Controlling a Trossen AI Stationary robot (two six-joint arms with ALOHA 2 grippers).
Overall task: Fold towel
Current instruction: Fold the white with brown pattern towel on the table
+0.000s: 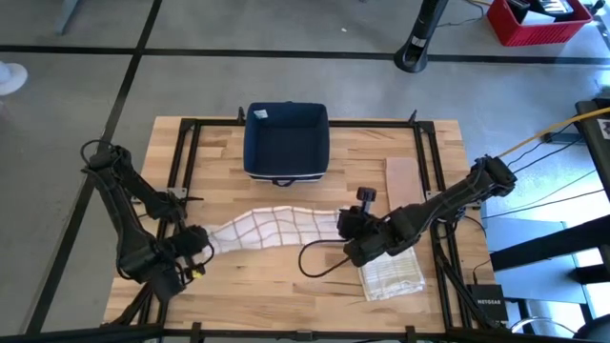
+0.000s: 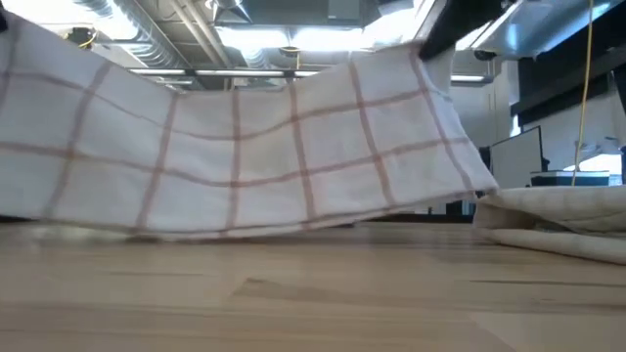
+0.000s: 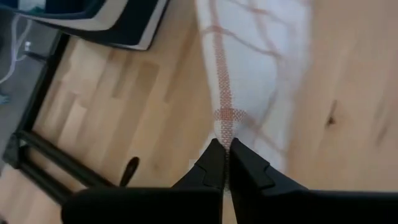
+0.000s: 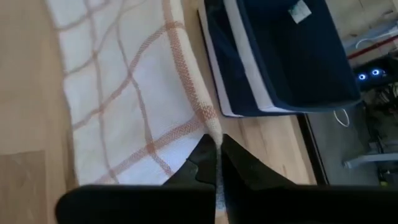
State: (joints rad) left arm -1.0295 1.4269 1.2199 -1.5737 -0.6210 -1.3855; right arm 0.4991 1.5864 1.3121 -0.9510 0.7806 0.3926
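Left gripper (image 3: 221, 149), right gripper (image 4: 213, 144) each pinched shut on towel (image 1: 276, 227) end; towel lifted, stretched between; no fold made yet.

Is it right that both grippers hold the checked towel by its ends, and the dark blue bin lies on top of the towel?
Not quite. The left gripper and the right gripper do pinch the checked towel at its ends, but the dark blue bin stands beside the towel, farther back on the table, not on it. The high view shows this.
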